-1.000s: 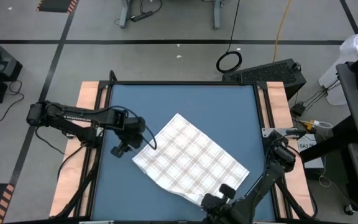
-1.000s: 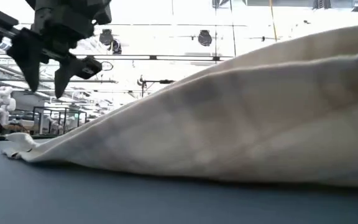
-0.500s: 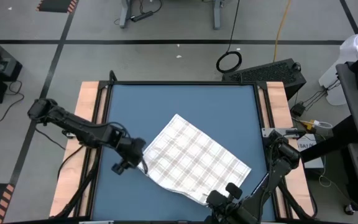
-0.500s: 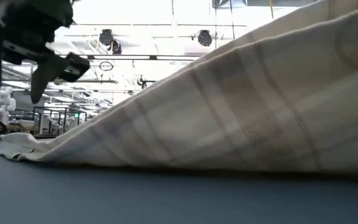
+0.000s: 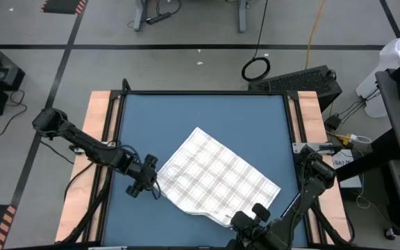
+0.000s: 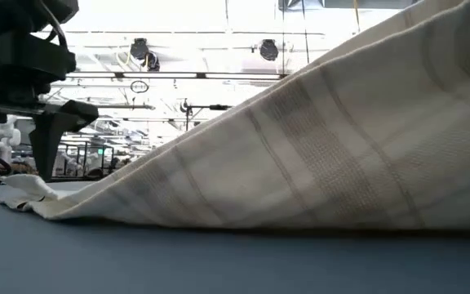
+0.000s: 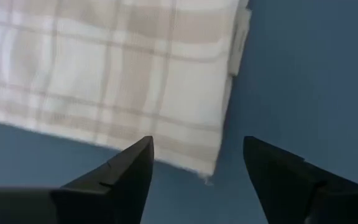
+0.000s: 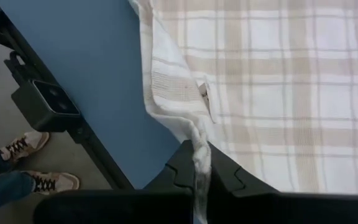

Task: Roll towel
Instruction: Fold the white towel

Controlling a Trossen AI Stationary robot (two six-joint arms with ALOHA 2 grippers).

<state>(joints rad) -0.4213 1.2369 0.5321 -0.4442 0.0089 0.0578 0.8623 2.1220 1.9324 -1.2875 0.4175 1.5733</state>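
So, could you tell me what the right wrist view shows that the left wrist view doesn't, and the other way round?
Only the right wrist view shows the right hand shut on a pinched towel edge, plus a person's shoes on the floor beyond the table's edge. Only the left wrist view shows the left hand open, its fingers straddling a towel corner. Both show the plaid towel lying on the blue table.
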